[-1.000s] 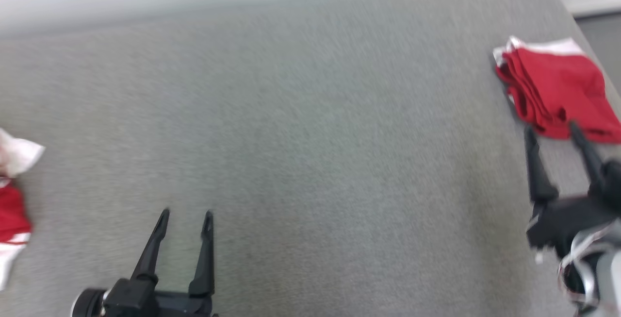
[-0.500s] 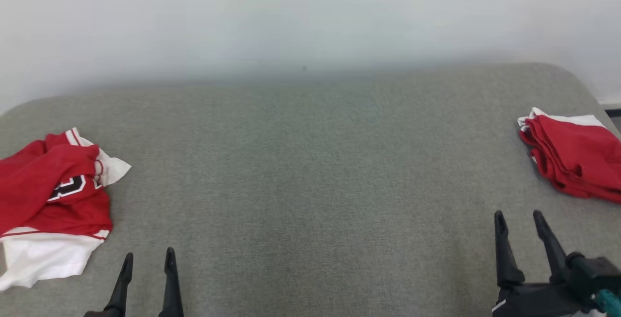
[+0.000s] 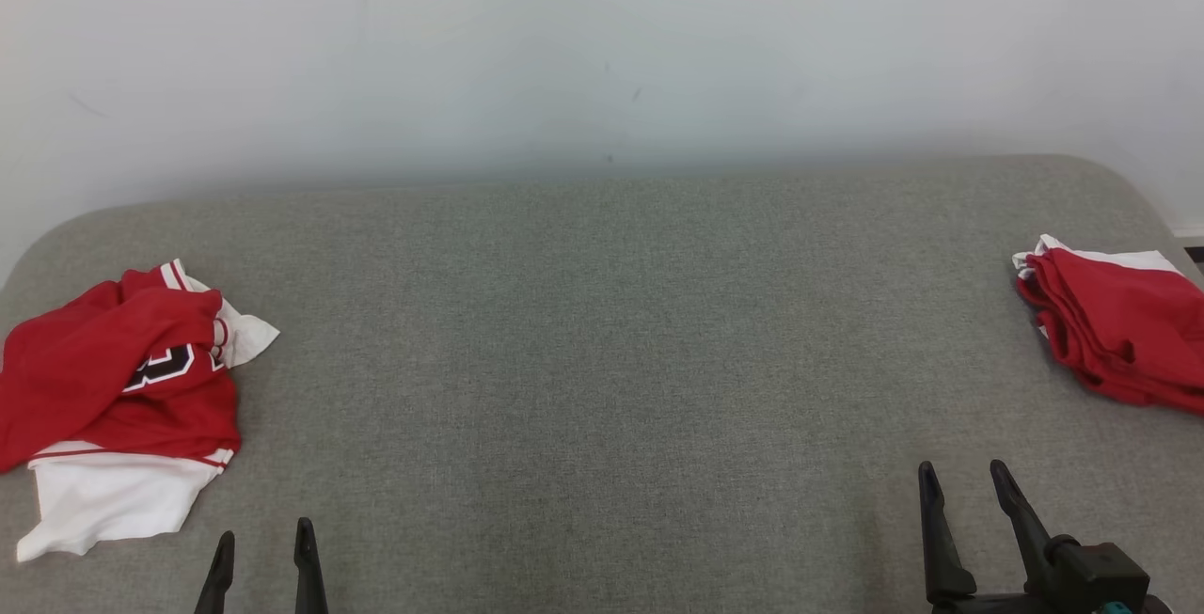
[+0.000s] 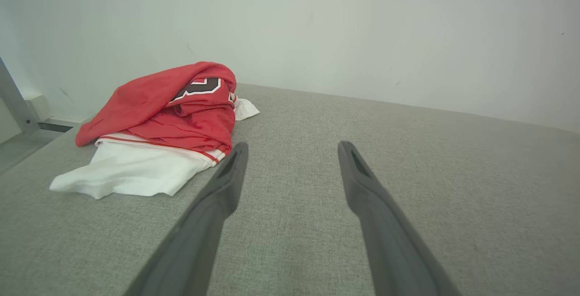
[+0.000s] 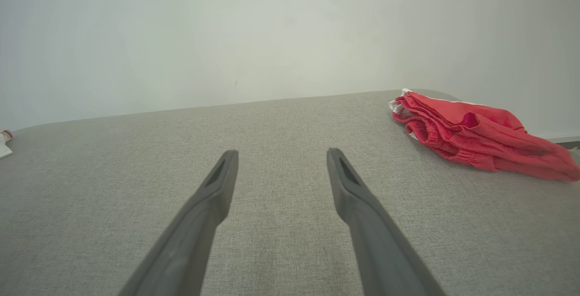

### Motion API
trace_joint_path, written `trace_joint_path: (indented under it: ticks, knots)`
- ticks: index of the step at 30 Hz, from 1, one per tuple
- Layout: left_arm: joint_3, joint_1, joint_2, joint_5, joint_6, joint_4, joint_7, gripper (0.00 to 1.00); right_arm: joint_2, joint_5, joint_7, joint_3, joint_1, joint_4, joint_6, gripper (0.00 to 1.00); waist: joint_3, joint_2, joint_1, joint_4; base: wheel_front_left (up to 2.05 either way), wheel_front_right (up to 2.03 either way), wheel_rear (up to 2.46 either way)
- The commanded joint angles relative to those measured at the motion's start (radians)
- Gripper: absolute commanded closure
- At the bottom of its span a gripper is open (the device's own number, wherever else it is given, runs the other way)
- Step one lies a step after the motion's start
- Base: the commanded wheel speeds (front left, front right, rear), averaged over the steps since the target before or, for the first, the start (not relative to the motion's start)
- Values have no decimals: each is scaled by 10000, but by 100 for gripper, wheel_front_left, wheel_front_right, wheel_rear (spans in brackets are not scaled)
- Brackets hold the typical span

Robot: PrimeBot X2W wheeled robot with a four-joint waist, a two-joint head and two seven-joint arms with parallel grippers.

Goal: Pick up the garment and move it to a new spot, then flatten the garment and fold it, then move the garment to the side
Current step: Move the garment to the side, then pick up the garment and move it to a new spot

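A crumpled red and white garment point(image 3: 122, 398) with a dark number on it lies at the left of the grey padded surface point(image 3: 602, 360). In the left wrist view this garment point(image 4: 167, 110) sits ahead and left of my fingers. My left gripper point(image 3: 263, 543) is open and holds nothing, a short way to the right of the garment's white hem. At the lower right my right gripper point(image 3: 964, 478) is open too, with nothing in it. A folded red garment point(image 3: 1115, 327) rests at the right edge, beyond and to the right of the right gripper point(image 5: 281, 155).
A white wall point(image 3: 602, 50) rises just behind the surface. The surface has rounded far corners, and the folded red garment point(image 5: 476, 130) lies close to the right one. A wide bare stretch of grey fabric separates the two garments.
The head camera has swung and tilted, bringing the crumpled garment and the wall into view. My right gripper has drawn back from the folded red garment. Both grippers stay open.
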Motion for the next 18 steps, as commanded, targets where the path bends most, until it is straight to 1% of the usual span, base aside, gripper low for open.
trace_joint_path:
  ticks: [1, 11, 18]
  knots:
    - [32, 101, -25, 131, -15, 20, -30, 0, 60, -41, -63, -3, 2, 32, -21, 0, 14, 0, 0, -25, 0, 0, 0]
    - [28, -102, -36, 185, -159, 115, -30, 0, 168, -78, -298, -40, -181, 280, -21, 0, 131, 0, 0, -61, 0, 0, 0]
    - [-49, -150, -37, 232, -215, 181, -30, 0, 200, 34, -341, -4, -138, 420, -21, 0, 108, 0, 0, 96, 0, 0, 0]
